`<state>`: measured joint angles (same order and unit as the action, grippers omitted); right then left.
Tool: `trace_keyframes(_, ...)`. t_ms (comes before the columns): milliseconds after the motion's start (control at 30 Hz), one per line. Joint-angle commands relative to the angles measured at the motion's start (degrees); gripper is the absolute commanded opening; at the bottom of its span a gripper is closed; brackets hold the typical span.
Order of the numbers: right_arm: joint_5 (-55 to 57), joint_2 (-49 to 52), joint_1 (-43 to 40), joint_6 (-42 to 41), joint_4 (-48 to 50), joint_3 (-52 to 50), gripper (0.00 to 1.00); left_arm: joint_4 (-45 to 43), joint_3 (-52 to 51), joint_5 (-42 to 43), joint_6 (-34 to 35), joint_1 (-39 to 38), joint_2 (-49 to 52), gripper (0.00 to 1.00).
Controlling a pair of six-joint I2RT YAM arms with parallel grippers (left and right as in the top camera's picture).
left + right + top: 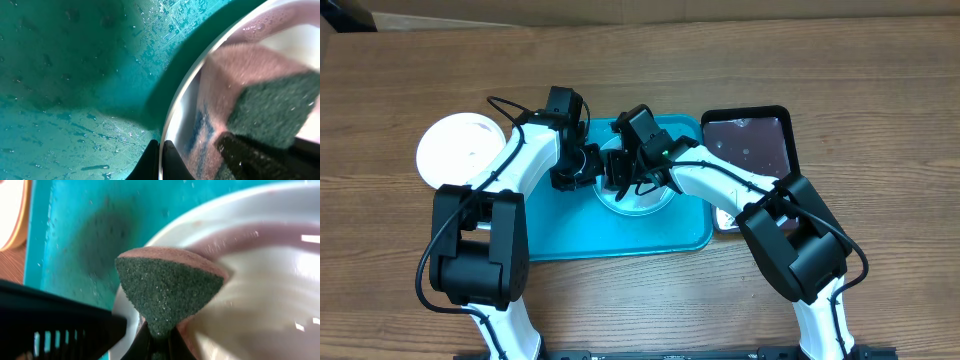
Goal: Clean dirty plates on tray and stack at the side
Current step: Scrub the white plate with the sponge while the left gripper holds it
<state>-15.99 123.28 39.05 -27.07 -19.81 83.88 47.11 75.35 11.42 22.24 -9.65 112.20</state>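
Overhead: a small round pale plastic plate lies near the middle of the flat turquoise plastic tray. Left wrist: the left gripper pinches its rim. Right wrist: the right gripper clamps a green-faced sponge; hard scrubbing could wrench the rim free.

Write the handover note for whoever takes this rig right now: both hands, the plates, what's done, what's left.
The left hand is shut on the rim of the plate that lies on the turquoise tray.
The right hand is shut on the sponge, which is pressed onto that plate.
The side plate is on the table left of the tray. Whether others lie under it cannot be told.
The black tray is right of the turquoise one.
Done: at least one plate is off the tray.
Left: a pinkish-brown smear shows on the plate. Finish scrubbing it, then stack the plate at the side.
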Motion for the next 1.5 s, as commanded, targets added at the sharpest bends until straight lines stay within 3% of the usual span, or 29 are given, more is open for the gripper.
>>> trace_keyframes(0, 3.28, 1.22, 0.22, -1.25, 1.92, -0.31, 0.04, 0.24, -0.26, 1.11, -0.87, -0.13, 0.28, 0.04)
trace_keyframes(333, 7.63, 3.28, 0.20, -1.40, 8.61, -0.31, 0.04, 0.24, -0.26, 1.11, -0.87, -0.13, 0.28, 0.04)
trace_keyframes(467, 11.04, 3.17, 0.02, 2.10, 11.89, 0.13, 0.04, 0.24, -0.24, 1.09, -0.87, -0.13, 0.28, 0.04)
trace_keyframes(967, 16.98, 1.31, -4.46, 9.49, 11.82, 0.98, 0.04, 0.59, -0.26, 1.03, -1.07, -0.13, 0.28, 0.04)
trace_keyframes(1467, 18.93, -6.08, -7.91, 11.06, 8.11, 1.01, 0.04, 0.39, -0.26, 0.83, -1.05, -0.13, 0.28, 0.04)
